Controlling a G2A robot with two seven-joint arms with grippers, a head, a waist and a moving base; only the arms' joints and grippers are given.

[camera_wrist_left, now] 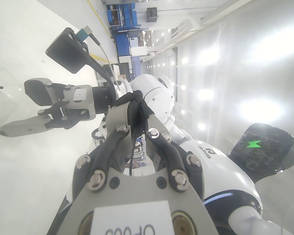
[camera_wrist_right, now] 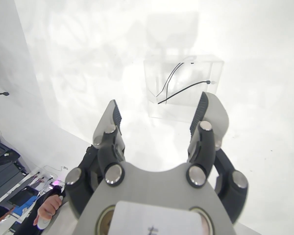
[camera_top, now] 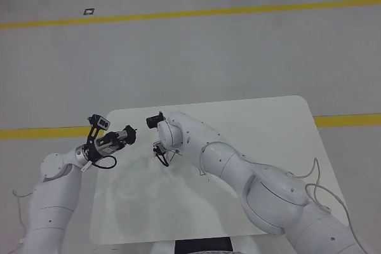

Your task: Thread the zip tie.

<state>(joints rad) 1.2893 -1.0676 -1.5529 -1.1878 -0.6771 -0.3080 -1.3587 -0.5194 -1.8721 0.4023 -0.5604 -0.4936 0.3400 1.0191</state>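
My left gripper (camera_wrist_left: 136, 103) is held above the white table (camera_top: 273, 127), shut on a thin black zip tie (camera_wrist_left: 132, 147) whose strap runs back between its fingers. The fingertips carry black wrapping. In the top view the left gripper (camera_top: 131, 133) is near the table's far left corner. My right gripper (camera_wrist_right: 159, 113) stands open and holds nothing, pointing down at a clear plastic box (camera_wrist_right: 210, 74) that holds a few black zip ties (camera_wrist_right: 183, 89). The left wrist view shows the right gripper (camera_wrist_left: 14, 111) close by with its jaws spread, and the right gripper (camera_top: 160, 152) sits just right of the left one.
The clear box (camera_wrist_left: 2, 81) stands on the table beneath the two grippers. The right arm's bulky white links (camera_top: 241, 171) cross the table's middle. The table's rounded edge (camera_wrist_right: 51, 121) is close to the left gripper.
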